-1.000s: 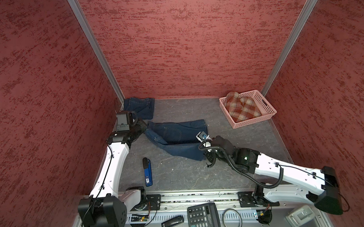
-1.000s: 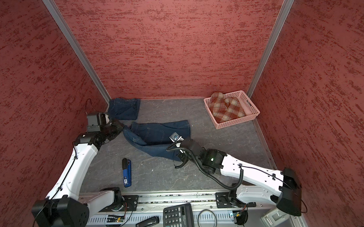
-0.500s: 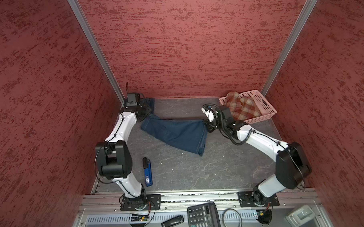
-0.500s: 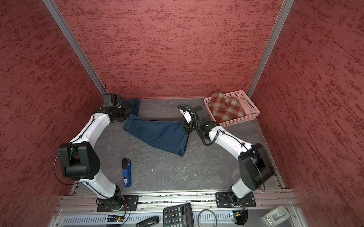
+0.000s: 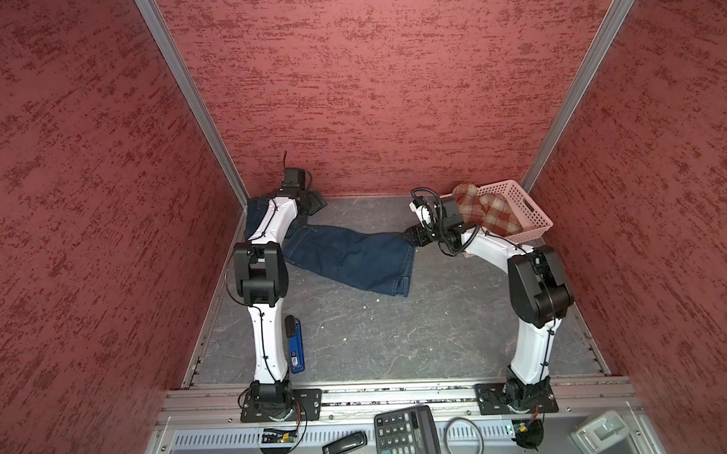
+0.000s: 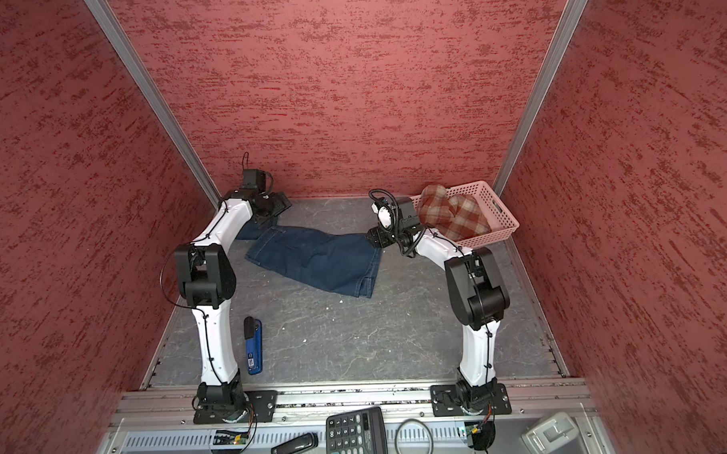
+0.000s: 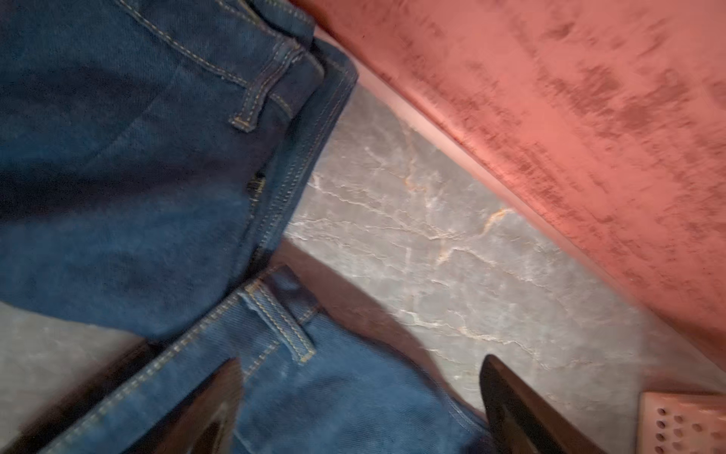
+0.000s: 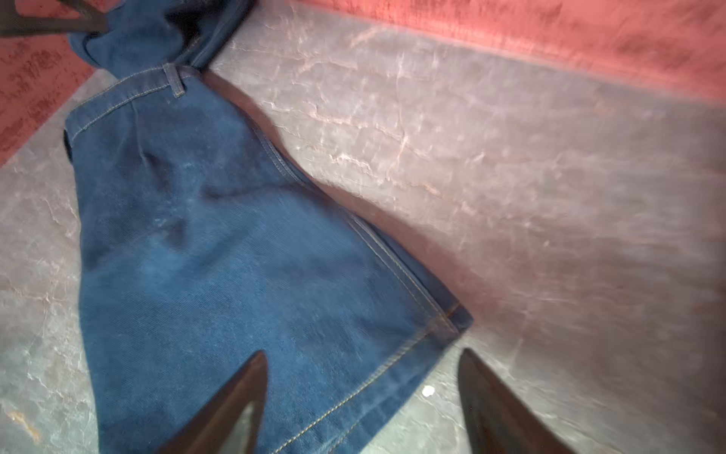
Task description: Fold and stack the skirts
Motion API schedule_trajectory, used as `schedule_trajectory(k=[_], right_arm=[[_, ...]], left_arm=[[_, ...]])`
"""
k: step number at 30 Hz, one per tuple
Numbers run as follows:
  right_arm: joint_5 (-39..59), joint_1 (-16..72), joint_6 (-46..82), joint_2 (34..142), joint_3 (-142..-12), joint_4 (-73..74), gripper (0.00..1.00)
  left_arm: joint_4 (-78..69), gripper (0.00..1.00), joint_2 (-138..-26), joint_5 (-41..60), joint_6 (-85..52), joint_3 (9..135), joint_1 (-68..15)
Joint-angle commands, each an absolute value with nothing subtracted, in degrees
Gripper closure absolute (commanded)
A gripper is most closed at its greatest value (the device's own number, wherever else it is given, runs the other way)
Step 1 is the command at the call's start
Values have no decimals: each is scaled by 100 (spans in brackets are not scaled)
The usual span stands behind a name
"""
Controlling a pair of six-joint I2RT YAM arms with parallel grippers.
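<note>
A dark blue denim skirt (image 5: 350,257) (image 6: 317,258) lies spread flat across the back of the grey floor. My left gripper (image 5: 315,202) (image 7: 361,377) stands open over its waistband corner (image 7: 314,393), where a belt loop shows. My right gripper (image 5: 412,236) (image 8: 363,365) stands open over the hem corner (image 8: 393,353). A second, darker denim skirt (image 5: 253,211) (image 7: 118,157) sits folded in the back left corner, partly hidden by my left arm. The plaid skirt (image 5: 486,211) (image 6: 453,216) is bunched in the pink basket (image 5: 532,214).
Red walls close in the back and both sides. A blue and black stapler-like tool (image 5: 295,342) lies by the left arm's base. A calculator (image 5: 406,436), a grey ring (image 5: 465,438) and a small black device (image 5: 344,444) lie on the front ledge.
Both arms carried the denim skirt toward the back wall and laid it out flat. Both grippers have since opened and let go of it.
</note>
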State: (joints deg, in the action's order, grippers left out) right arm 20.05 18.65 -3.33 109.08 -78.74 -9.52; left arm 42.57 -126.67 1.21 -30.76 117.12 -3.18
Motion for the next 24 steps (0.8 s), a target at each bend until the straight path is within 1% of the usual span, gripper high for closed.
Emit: schedule_trajectory(k=[1,3,7,11,15,19,21,24], right_arm=[[1654,1898,-254,10330,-7786,-879,17],[1548,1902,-141,10195,-7740,-929,17],[1506,1898,181,9981,-7430,-688,16],[1428,1898,707,10031,-7189,-524,16],[1448,1900,1541,10168,-7122,-499,18],[1415,1899,2284,10282,-7117,-578,19],[1464,1903,2503,10364,-7141,-648,19],[1284,1959,2568,10551,-7206,-775,20]], left_arm=[[4318,1,-12081,-36,-2848,11557,-400],[4187,1,-11730,-135,-2754,11109,-469],[3744,1,-10957,-185,-2709,9819,-580],[3567,1,-10602,-278,-2618,8965,-534],[3728,1,-10776,-475,-2388,8997,-440],[4174,1,-11356,-853,-2130,9584,-441],[4385,1,-11581,-972,-2110,9766,-453],[4357,0,-11684,-959,-2063,9626,-479]])
